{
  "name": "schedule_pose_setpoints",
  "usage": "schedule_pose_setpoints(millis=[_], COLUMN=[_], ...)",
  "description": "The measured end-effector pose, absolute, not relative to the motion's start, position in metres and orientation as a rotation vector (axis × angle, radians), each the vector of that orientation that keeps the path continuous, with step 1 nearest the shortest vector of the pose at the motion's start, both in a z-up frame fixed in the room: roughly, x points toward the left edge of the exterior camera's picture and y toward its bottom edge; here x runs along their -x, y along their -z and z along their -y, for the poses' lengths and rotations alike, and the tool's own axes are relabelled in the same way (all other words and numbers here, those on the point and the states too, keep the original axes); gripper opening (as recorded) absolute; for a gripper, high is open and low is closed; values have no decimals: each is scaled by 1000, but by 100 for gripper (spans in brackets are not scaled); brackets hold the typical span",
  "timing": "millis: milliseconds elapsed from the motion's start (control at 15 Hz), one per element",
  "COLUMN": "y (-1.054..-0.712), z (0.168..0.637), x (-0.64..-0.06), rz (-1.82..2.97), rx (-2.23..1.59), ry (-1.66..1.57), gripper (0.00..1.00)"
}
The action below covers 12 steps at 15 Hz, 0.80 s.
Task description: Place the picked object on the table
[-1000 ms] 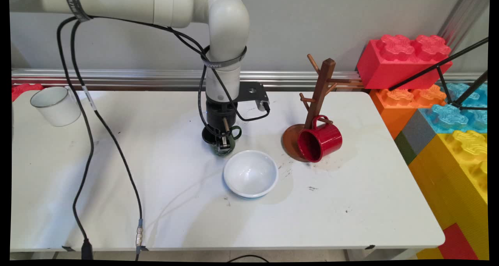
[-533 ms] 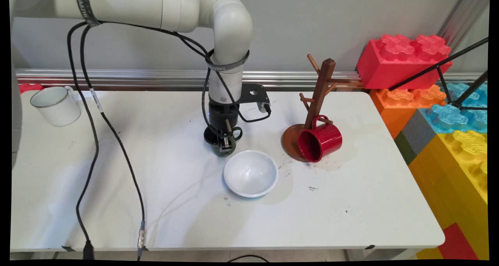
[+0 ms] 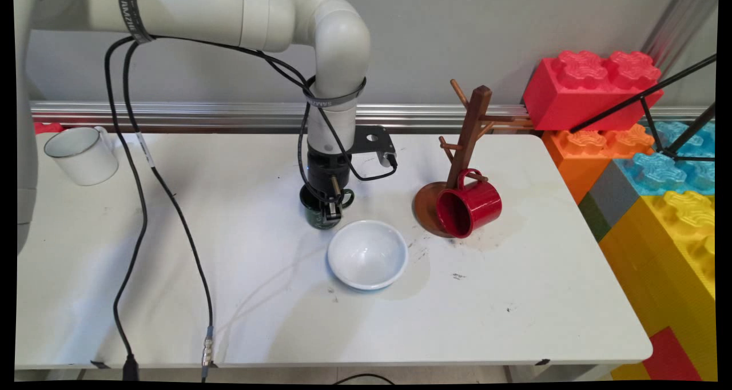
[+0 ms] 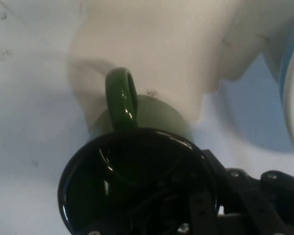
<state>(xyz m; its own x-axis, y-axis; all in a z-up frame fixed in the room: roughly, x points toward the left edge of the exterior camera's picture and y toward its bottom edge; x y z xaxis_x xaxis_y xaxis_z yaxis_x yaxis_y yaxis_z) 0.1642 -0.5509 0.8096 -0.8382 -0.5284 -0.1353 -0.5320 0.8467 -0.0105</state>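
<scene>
My gripper is clamped on the green mug's near-right rim, one finger inside. Mug upright, directly under me, mid-table, handle pointing far-right. White bowl just beside it, near-right; mug tree w/ red mug further right.

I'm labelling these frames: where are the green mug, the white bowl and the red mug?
green mug (image 4: pixel 121 98), hand view, on its handle.
white bowl (image 3: pixel 368 254), main view, inside its hollow.
red mug (image 3: pixel 480 203), main view, on its side wall.

Dark green mug (black inside); plain white bowl; red mug; brown rack.
</scene>
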Motion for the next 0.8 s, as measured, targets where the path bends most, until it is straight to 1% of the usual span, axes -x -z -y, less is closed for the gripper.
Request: schedule_pose_setpoints(millis=[133,200,800], y=[-809,-809,-809], z=[553,555,561], x=[-167,-167,-166], rz=[-2894,-2900,-2932], rx=[836,838,821], ry=[-35,-31,-20], gripper=[0,100,100])
